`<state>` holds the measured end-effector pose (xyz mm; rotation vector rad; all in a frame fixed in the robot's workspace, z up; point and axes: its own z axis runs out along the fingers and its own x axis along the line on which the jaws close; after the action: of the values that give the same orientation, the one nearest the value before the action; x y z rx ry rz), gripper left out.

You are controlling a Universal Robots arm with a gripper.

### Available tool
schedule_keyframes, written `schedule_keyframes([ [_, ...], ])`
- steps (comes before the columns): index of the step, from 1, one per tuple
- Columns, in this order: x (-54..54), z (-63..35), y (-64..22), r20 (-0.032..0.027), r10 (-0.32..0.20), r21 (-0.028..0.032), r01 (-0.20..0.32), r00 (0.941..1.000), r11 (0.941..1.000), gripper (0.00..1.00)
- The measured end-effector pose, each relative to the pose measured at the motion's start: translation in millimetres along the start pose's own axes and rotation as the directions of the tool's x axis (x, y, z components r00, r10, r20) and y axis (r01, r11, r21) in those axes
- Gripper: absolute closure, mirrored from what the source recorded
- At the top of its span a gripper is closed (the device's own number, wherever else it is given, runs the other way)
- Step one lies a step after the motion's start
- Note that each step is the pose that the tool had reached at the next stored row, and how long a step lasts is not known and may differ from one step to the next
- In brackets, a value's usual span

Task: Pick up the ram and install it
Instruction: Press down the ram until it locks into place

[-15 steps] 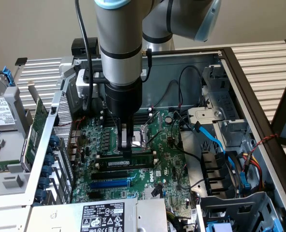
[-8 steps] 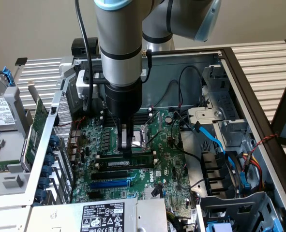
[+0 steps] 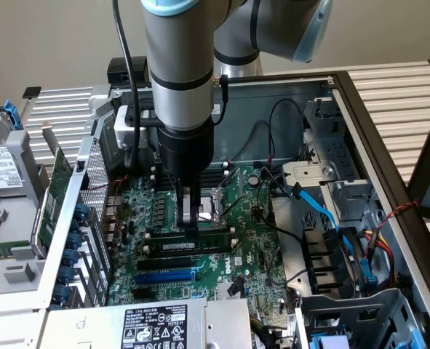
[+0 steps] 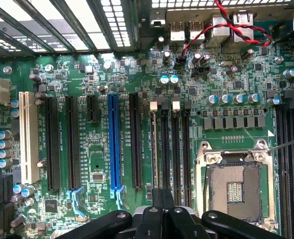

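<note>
The ram (image 3: 200, 246) is a thin green stick with a white label strip. It stands on edge in a black slot of the green motherboard (image 3: 255, 240), near the exterior view's middle. My gripper (image 3: 190, 224) hangs straight down over it, fingers shut together, tips at the stick's upper edge near the middle of its length. Whether they press on it I cannot tell. In the wrist view the ram (image 4: 154, 149) appears edge-on as a pale line in the slot beside a white latch, with my shut gripper (image 4: 162, 196) hiding its near end.
The open CPU socket (image 4: 235, 189) lies just beside the memory slots. A blue slot (image 4: 113, 144) and black slots run parallel. An upright green expansion card (image 3: 54, 196) stands at the exterior view's left; blue cables (image 3: 324, 211) and drive bays sit at its right; a power supply (image 3: 156, 327) sits in front.
</note>
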<state>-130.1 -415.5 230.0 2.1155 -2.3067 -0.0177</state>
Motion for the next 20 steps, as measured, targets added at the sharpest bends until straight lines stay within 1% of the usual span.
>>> schedule_keyframes([
  [9, 0.7, 0.0, 0.0, -0.0003, 0.0, -0.0002, 0.0, 1.0, 1.0, 0.89],
  [20, 0.8, 3.3, 1.0, -0.0003, 0.0, 0.0009, 0.0, 1.0, 1.0, 0.89],
])
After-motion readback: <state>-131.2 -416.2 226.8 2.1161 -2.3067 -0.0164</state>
